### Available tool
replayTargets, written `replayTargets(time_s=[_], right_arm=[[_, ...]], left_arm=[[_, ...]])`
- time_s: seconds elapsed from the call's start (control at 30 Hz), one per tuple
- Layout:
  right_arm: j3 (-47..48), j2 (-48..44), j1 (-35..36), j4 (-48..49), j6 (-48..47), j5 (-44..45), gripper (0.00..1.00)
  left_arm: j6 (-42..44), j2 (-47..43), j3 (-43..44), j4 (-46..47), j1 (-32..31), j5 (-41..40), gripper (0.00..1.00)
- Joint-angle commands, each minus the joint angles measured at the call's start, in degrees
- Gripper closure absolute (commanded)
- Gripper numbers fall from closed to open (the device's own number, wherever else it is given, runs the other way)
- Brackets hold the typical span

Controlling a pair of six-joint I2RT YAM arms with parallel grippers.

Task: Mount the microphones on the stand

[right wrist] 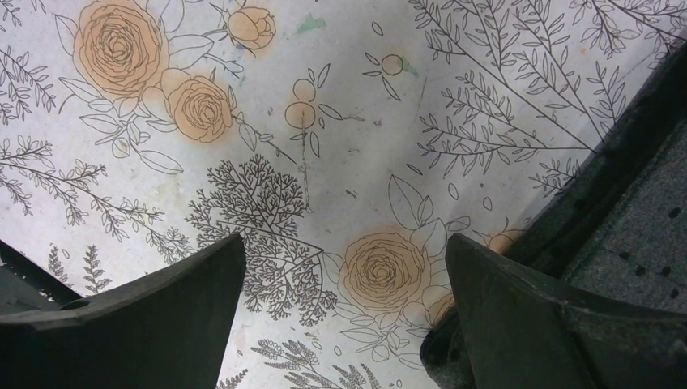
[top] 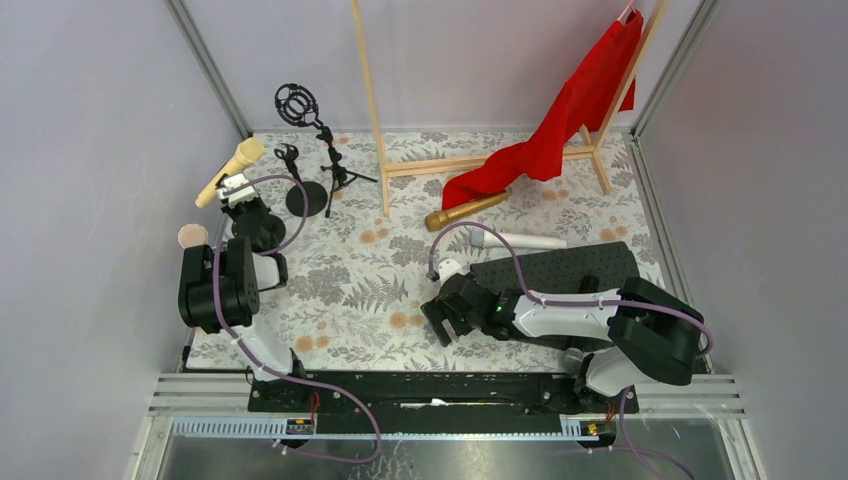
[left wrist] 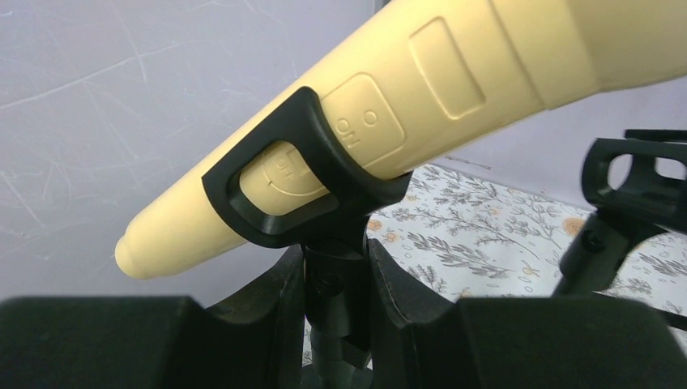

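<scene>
Left fingers [left wrist: 121, 340] pinch the stand neck [left wrist: 334, 284] under one clipped yellow microphone [left wrist: 454, 73], right fingers [right wrist: 146, 316] spread wide; we count two loose: gold microphone [top: 465, 211], white microphone [top: 520, 240].

Top cam is hanging high behind the arm bases, looking down on the whole floral surface [top: 380, 290]. Left wrist cam is peering past the left claw [left wrist: 334, 279], super close on the pale yellow microphone [left wrist: 454, 81] in its black clip [left wrist: 300, 162]; the top cam is also catching those far left. Right wrist cam is staring down at the surface, close.
</scene>
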Motion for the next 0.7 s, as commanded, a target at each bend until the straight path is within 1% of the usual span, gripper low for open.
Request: replayTargets(time_s=[0.0, 0.17, 0.2, 0.27, 0.3, 0.33, 0.5, 0.57, 0.6, 0.63, 0.67], right_arm=[[1.4, 1.3, 0.0, -1.1, -0.7, -1.7, 0.0], [2.5, 2.1, -0.1, -1.5, -1.3, -1.8, 0.0], [2.7, 2.2, -0.1, -1.6, -1.4, -2.0, 0.0], [3.0, 2.3, 0.0, -1.7, -1.4, -2.3, 0.0], [3.1, 2.4, -0.1, -1.8, -1.4, -2.4, 0.0], [3.1, 2.3, -0.1, -1.8, -1.4, -2.5, 0.0], [3.1, 1.9, -0.1, -2.4, -1.7, -2.6, 0.0], [3.3, 1.7, -0.1, -2.7, -1.9, -2.7, 0.0], [3.3, 1.5, -0.1, -2.7, -2.1, -2.7, 0.0], [3.4, 1.4, -0.1, -2.7, -2.2, -2.7, 0.0], [3.5, 1.3, -0.1, -2.7, -2.2, -2.7, 0.0]], left_arm=[[-0.6, 0.7, 4.0, 12.2, 1.9, 1.2, 1.0], [-1.4, 1.7, 4.1, 12.1, 3.0, 0.4, 0.99], [-1.8, 1.6, 3.9, 12.1, 3.0, 0.2, 0.94], [-2.4, 1.5, 3.4, 12.1, 3.0, -0.1, 0.77], [-2.7, 1.4, 3.2, 12.1, 3.0, -0.3, 0.71], [-2.9, 1.2, 2.9, 12.1, 3.0, -0.1, 0.67], [-3.2, 0.1, 1.5, 12.0, 3.0, 0.3, 0.57], [-4.5, -0.3, 0.9, 12.0, 3.0, 0.6, 0.48], [-4.8, -0.5, 0.6, 12.0, 3.0, 0.9, 0.4], [-5.0, -0.7, 0.4, 12.0, 3.0, 1.2, 0.36], [-5.2, -1.0, 0.1, 12.0, 3.0, 1.4, 0.34]])
